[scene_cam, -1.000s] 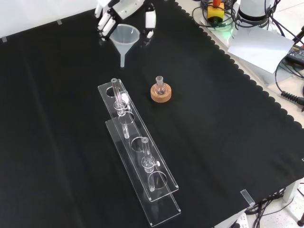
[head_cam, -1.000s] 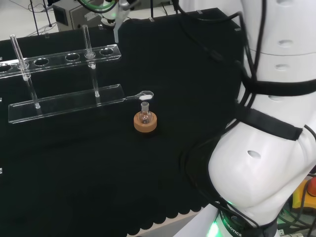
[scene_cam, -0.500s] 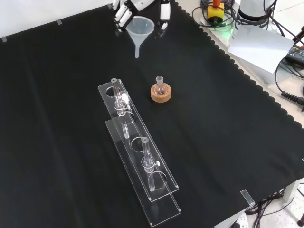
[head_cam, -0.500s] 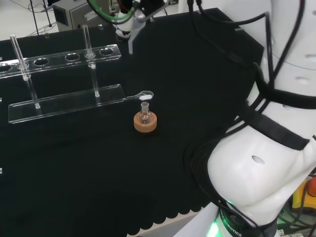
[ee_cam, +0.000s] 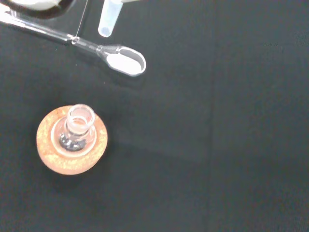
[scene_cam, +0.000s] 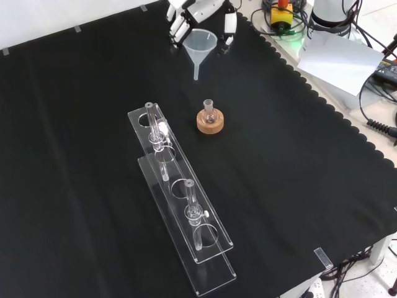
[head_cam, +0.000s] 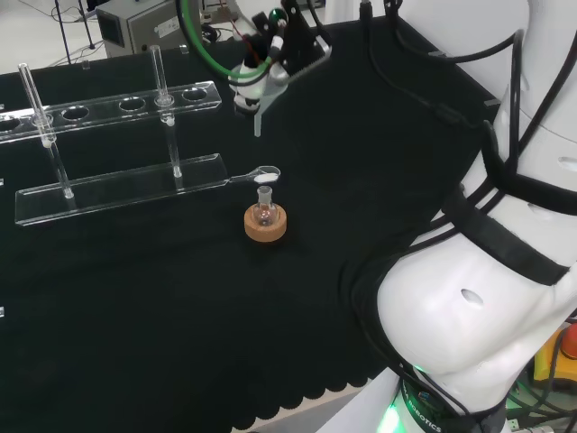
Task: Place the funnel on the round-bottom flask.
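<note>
One clear rack (scene_cam: 183, 198) lies nearest in the front view, a long two-tier strip running from the cloth's near edge up toward the cork ring (scene_cam: 210, 121), with two glass tubes standing in it; its clear walls blur together against the black cloth (scene_cam: 298, 161), and how its tiers join is hard to make out. Just beyond the rack's far end sits the cork ring, and upright in it stands the small round-bottom flask (scene_cam: 209, 112), its bulb sunk in the ring so that mostly the neck shows; the wrist view looks down its open mouth (ee_cam: 80, 118) at some dark specks inside. A glass spoon (ee_cam: 123, 60) holding white powder lies flat on the cloth near the ring, its handle reaching toward the rack. To the right of the ring in the front view the cloth is bare out to its scalloped edge. Farther still, beyond the ring and well above the cloth, hangs the funnel (scene_cam: 201, 46), stem down, apart from the flask. The hand (scene_cam: 195, 12) has its fingers curled round the funnel's rim, and its upper part is cut off by the front view's top edge.
</note>
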Tool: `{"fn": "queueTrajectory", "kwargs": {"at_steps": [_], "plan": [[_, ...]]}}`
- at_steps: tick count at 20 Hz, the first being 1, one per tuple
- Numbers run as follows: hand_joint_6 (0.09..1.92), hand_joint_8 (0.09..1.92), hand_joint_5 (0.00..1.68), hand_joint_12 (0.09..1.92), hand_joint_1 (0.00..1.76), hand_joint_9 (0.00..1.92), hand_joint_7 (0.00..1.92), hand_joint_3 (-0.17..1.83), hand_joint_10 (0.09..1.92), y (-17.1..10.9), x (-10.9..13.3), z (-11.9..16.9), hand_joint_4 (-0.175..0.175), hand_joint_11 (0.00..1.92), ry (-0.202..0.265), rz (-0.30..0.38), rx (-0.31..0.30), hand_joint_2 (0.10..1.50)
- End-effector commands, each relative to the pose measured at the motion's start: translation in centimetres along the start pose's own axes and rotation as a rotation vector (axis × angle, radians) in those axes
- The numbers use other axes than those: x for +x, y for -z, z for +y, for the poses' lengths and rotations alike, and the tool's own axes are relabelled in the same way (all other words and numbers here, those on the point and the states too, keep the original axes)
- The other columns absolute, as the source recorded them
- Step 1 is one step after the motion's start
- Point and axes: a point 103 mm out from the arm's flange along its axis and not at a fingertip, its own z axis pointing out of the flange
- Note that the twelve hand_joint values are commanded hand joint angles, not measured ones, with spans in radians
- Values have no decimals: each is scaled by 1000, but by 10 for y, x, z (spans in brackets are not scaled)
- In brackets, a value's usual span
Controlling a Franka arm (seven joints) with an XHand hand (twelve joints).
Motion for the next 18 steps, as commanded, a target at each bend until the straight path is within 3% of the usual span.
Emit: {"fn": "queueTrajectory", "kwargs": {"at_steps": [1,9,18], "plan": [[760,790,694,1139,881,1124,804,643,616,-24,7,8,-59,781,-3,27,16,711],[764,790,688,1138,882,1125,804,650,615,-55,14,22,-61,781,5,18,83,709],[770,790,684,1138,883,1125,804,657,616,-70,21,25,-61,781,12,18,104,707]]}}
